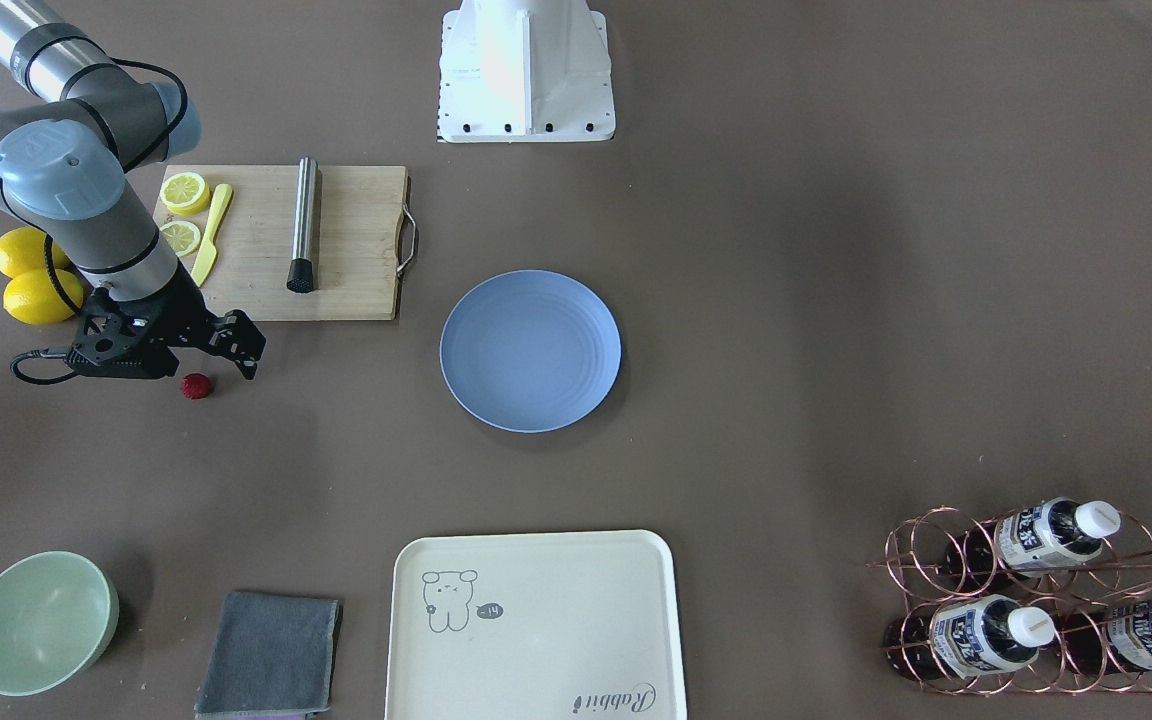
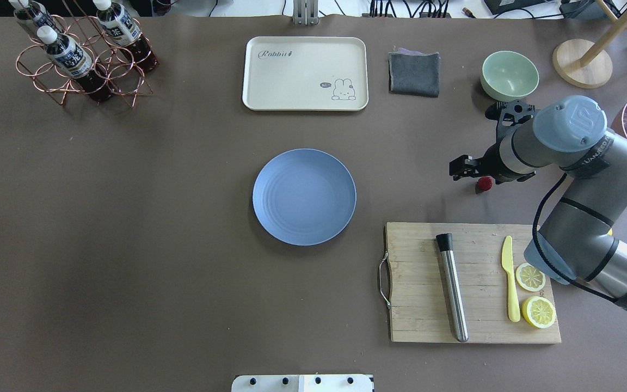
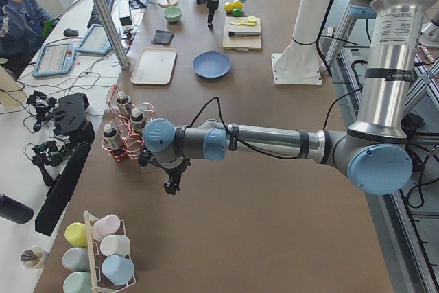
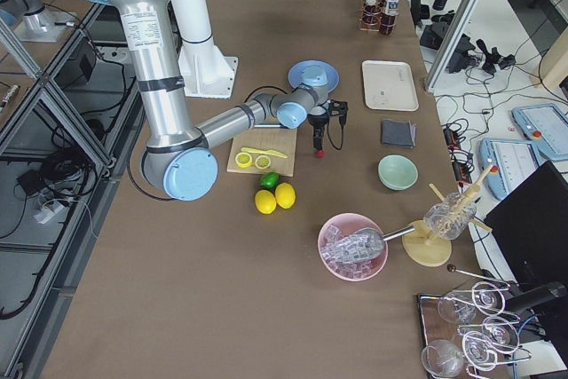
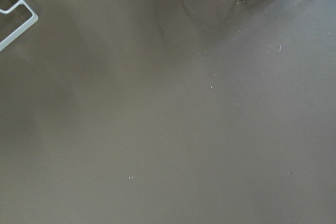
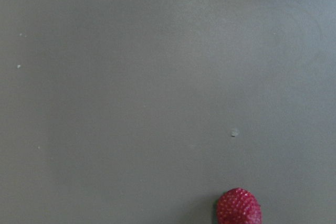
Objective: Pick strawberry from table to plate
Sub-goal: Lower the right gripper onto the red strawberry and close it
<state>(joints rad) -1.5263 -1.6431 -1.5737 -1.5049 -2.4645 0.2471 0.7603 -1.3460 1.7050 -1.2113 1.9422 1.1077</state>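
Because the strawberry (image 1: 196,386) is small, light, soft and bumpy, a hard squeeze would likely bruise it; a gentle pinch across its widest middle looks best. It lies on the table (image 1: 786,300), just off the cutting board's (image 1: 356,240) long edge. Directly above it hovers the right gripper (image 1: 201,352), fingers seemingly spread, holding nothing. The plate (image 1: 530,350) sits well beyond the board's handle end.

Surface (image 1: 836,300) matt brown-grey, smooth, few pale specks; strawberry (image 6: 239,206) dark red, bumpy skin, slight sheen; plate (image 1: 530,350) light blue, matt, faint concentric rings; cutting board (image 1: 346,240) pale wood, visible grain, metal handle; muddler (image 1: 305,215) brushed metal, black tip; cloth (image 1: 269,655) grey fabric, matt; tray (image 1: 536,640) cream, smooth; bottle rack (image 1: 936,566) shiny copper-coloured wire
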